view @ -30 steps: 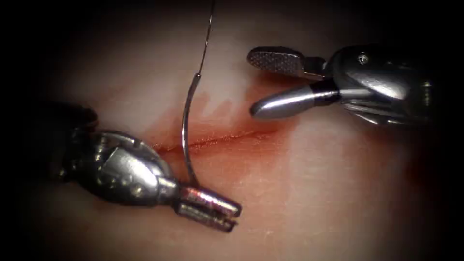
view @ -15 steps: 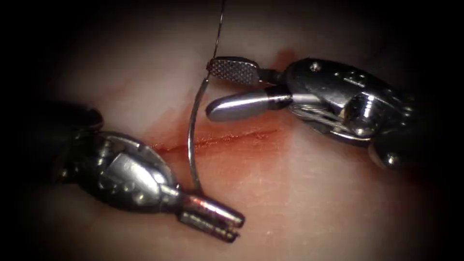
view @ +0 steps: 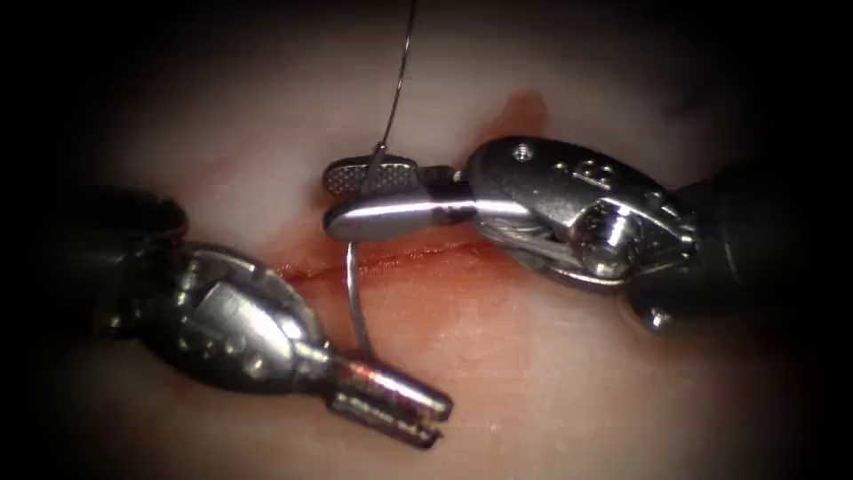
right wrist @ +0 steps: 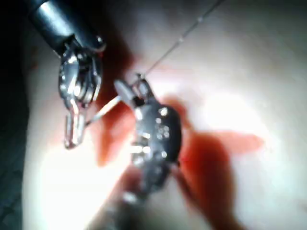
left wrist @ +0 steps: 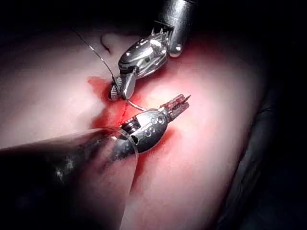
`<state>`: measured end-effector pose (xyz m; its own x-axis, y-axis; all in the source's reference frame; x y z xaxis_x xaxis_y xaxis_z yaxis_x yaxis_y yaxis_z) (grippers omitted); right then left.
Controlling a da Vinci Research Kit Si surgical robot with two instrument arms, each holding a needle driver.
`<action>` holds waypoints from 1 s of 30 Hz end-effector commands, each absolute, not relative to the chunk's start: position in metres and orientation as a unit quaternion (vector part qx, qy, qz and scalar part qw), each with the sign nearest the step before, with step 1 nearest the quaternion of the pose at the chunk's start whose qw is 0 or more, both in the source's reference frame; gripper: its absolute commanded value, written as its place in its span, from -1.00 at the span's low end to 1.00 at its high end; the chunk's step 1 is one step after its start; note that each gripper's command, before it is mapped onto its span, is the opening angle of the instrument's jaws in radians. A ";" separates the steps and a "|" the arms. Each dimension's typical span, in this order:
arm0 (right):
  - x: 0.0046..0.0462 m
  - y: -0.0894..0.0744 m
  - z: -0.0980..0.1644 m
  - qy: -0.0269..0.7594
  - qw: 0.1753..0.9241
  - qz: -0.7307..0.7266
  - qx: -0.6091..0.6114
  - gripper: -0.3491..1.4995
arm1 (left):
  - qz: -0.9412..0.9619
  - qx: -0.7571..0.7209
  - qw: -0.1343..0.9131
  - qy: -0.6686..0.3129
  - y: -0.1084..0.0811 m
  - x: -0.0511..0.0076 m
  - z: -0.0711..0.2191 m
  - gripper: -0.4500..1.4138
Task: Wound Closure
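The curved needle [view: 353,286] stands free above the cut [view: 426,253], not in the tissue [view: 551,382]. My left tool [view: 435,418] lies just left of the needle and below the cut, shut on the needle's lower end at the base of its jaws. My right tool [view: 330,197] reaches in from the right and has its jaws still partly open around the needle's upper part, just under where the thread [view: 402,76] joins. The thread runs up and away. The left wrist view has the left tool [left wrist: 181,102], the right tool [left wrist: 121,91] and the needle [left wrist: 136,106]. The right wrist view has the right tool [right wrist: 128,89] and the left tool [right wrist: 73,133].
Red fluid [view: 498,276] stains the tissue along the cut, with a smaller patch [view: 526,107] above the right tool. The left tool's wrist [view: 231,320] lies low over the tissue at the cut's left end.
My right tool moved left and down from the upper right with its jaws open, reached the needle's upper part and has it between its jaws, not yet closed. The left tool kept its hold and barely moved.
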<state>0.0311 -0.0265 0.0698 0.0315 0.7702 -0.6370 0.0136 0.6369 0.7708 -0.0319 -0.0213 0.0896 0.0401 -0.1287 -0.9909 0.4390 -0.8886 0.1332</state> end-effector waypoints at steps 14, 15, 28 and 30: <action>0.0291 -0.025 0.069 0.620 0.654 0.312 0.300 -1.00 | -0.729 0.662 0.072 0.161 -0.020 -0.0321 0.089 0.87; 0.0286 -0.025 0.069 0.614 0.660 0.324 0.288 -1.00 | -0.735 0.659 0.061 0.152 -0.020 -0.0318 0.089 0.87; 0.0263 -0.024 0.068 0.544 0.660 0.398 0.333 -1.00 | -0.794 0.605 0.004 0.053 -0.018 -0.0297 0.090 0.67; 0.0263 -0.024 0.068 0.541 0.656 0.404 0.338 -1.00 | -0.797 0.603 0.002 0.048 -0.018 -0.0297 0.091 0.64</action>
<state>0.0257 -0.0239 0.0672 0.0872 0.8971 -0.4331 -0.1692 0.4418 0.8810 -0.0291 -0.0180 0.0902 -0.2779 0.0478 -0.9594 0.0555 -0.9963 -0.0657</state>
